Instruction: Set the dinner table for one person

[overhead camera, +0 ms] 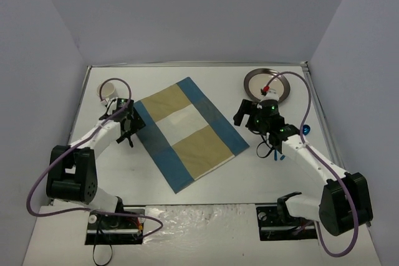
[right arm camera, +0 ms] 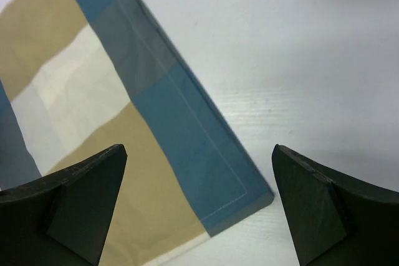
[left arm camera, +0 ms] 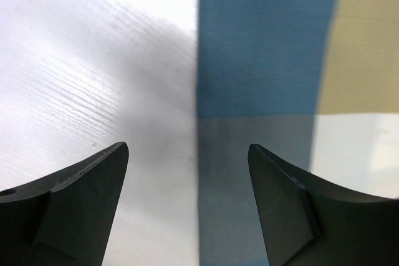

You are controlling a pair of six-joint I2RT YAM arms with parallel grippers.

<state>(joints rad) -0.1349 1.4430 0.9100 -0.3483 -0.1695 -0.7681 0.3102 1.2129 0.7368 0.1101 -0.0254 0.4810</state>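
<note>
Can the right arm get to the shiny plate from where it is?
Probably yes. The plate lies on the bare table just beyond the right arm's fingers, which are open and empty, and nothing stands between them.

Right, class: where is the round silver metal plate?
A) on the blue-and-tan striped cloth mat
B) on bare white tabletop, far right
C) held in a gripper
B: the round silver metal plate lies on the white tabletop near its far right corner, apart from the blue-and-tan striped cloth mat.
</note>
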